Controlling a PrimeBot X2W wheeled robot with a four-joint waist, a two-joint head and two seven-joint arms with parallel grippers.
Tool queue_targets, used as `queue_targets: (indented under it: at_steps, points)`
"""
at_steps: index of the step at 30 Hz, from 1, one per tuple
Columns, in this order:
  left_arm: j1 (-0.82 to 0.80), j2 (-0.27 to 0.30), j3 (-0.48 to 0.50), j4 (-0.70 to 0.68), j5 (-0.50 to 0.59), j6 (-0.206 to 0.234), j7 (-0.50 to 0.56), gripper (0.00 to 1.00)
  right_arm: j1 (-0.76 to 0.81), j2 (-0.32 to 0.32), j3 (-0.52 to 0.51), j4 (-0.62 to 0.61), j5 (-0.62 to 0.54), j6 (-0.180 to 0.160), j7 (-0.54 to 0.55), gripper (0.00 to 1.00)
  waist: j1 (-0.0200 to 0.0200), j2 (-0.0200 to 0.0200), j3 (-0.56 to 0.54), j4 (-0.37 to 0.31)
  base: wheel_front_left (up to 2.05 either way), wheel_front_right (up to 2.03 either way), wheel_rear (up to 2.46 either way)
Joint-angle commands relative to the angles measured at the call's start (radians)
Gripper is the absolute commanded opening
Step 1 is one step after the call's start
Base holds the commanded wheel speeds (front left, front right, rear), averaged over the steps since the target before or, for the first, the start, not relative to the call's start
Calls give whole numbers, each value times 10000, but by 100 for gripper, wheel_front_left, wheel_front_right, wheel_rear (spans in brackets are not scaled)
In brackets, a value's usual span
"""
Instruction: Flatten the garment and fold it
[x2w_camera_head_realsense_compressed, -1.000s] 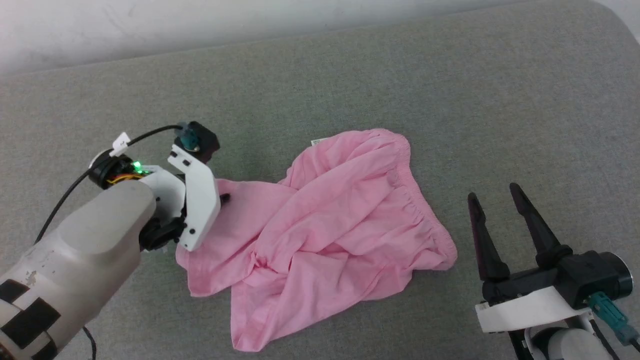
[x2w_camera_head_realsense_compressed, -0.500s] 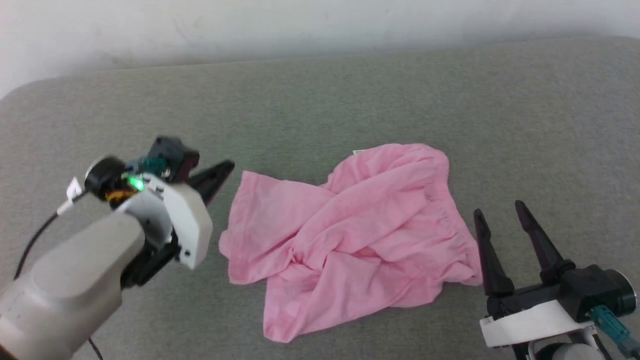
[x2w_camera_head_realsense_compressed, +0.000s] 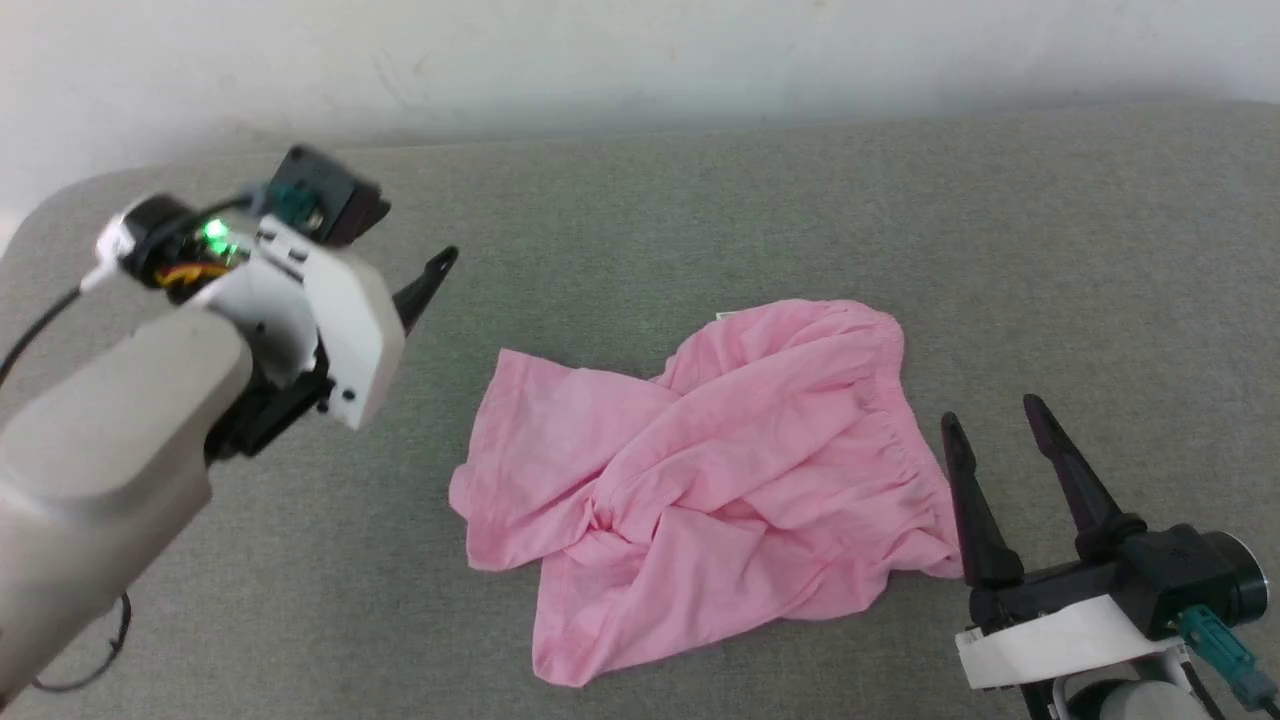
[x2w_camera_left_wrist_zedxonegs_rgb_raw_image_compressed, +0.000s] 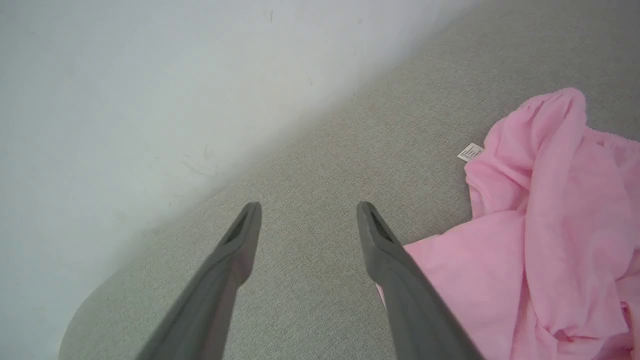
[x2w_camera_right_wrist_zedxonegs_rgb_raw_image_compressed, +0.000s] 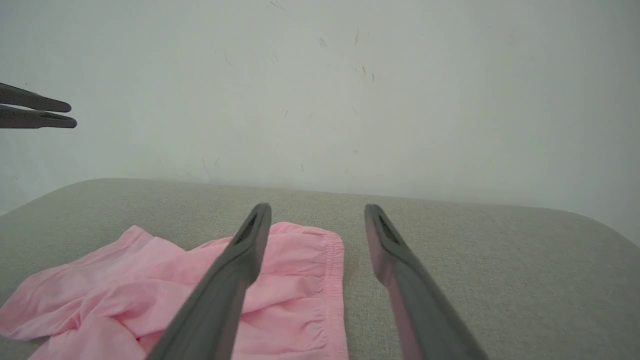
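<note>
Setting: probably a robotics lab or test bay. Evidence: plain white wall (x2w_camera_head_realsense_compressed: 600, 60), scuffed; grey cloth-covered table (x2w_camera_head_realsense_compressed: 760, 220) with rounded corners set against it; left arm (x2w_camera_head_realsense_compressed: 110, 440) with exposed wires (x2w_camera_head_realsense_compressed: 188, 272) and green light (x2w_camera_head_realsense_compressed: 213, 232).

The left arm's forearm (x2w_camera_head_realsense_compressed: 110, 420) is a smooth, rounded shell of pale grey-beige. At its wrist sits an angular white plastic bracket (x2w_camera_head_realsense_compressed: 350, 320) dotted with small dark screws. Behind the bracket a green light (x2w_camera_head_realsense_compressed: 213, 232) glows beside orange and yellow wires (x2w_camera_head_realsense_compressed: 187, 272). A thin black cable (x2w_camera_head_realsense_compressed: 40, 313) runs off the wrist, and a black camera block (x2w_camera_head_realsense_compressed: 340, 200) carries a teal plug (x2w_camera_head_realsense_compressed: 298, 208). The left jaws are two long, tapering dark fingers (x2w_camera_left_wrist_zedxonegs_rgb_raw_image_compressed: 397, 280), each with a shallow recessed pad near its tip. The right jaws have matching fingers (x2w_camera_head_realsense_compressed: 972, 510) on a black housing (x2w_camera_head_realsense_compressed: 1150, 570). That housing sits on a white base plate (x2w_camera_head_realsense_compressed: 1060, 640), with a silver-rimmed black cylinder (x2w_camera_head_realsense_compressed: 1240, 575) and a teal connector (x2w_camera_head_realsense_compressed: 1215, 635).
</note>
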Motion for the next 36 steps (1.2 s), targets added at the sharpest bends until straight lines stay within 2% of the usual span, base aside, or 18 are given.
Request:
queue_targets:
  at_steps: [1, 6, 10, 14, 20, 26, 27, 28, 31, 36]
  points:
    - [-224, -176, -38, 109, -32, -137, 261, 100, 20, 10, 4, 20, -10, -9, -45, 100, 1, 0, 48, -100, 0, 0, 0]
    - [-1063, -741, -381, 1024, -642, -986, 2213, 100, -113, 18, 147, 80, 26, -9, -45, 100, 1, 0, 252, -428, 0, 0, 0]
    - [-1418, -1111, -810, 1657, -904, -1367, 3729, 100, -256, 22, 192, 139, 37, -9, -45, 100, 1, 0, 497, -712, 0, 0, 0]
    - [-1444, -1338, -1118, 2009, -885, -1505, 5089, 100, -430, 25, 228, 165, 50, -9, -45, 100, 1, 0, 816, -996, 0, 0, 0]
    - [-1175, -1500, -1252, 1976, -690, -1524, 5841, 100, -818, 30, 376, 212, 91, -9, -45, 100, 1, 0, 1345, -1419, 0, 0, 0]
    - [-507, -1428, -1270, 1648, 129, -1526, 6973, 100, -1010, 33, 403, 267, 112, -9, -45, 100, 1, 0, 1579, -1569, 0, 0, 0]
    - [-428, -1392, -1270, 1516, 172, -1526, 7031, 10, -1006, 33, 380, 269, 120, -9, -45, 100, 1, 0, 1577, -1548, 0, 0, 0]
    - [-356, -1359, -1271, 1379, 161, -1526, 7073, 0, -983, 33, 335, 272, 126, -9, -45, 100, 1, 0, 1554, -1500, 0, 0, 0]
    - [-379, -1146, -1271, 933, 223, -1527, 6617, 0, -890, 34, 273, 333, 139, -9, -45, 100, 1, 0, 1378, -1321, 0, 0, 0]
    - [-793, -602, -1249, 547, 106, -1527, 4291, 0, -665, 34, 140, 341, 128, -9, -45, 100, 1, 0, 910, -848, 0, 0, 0]
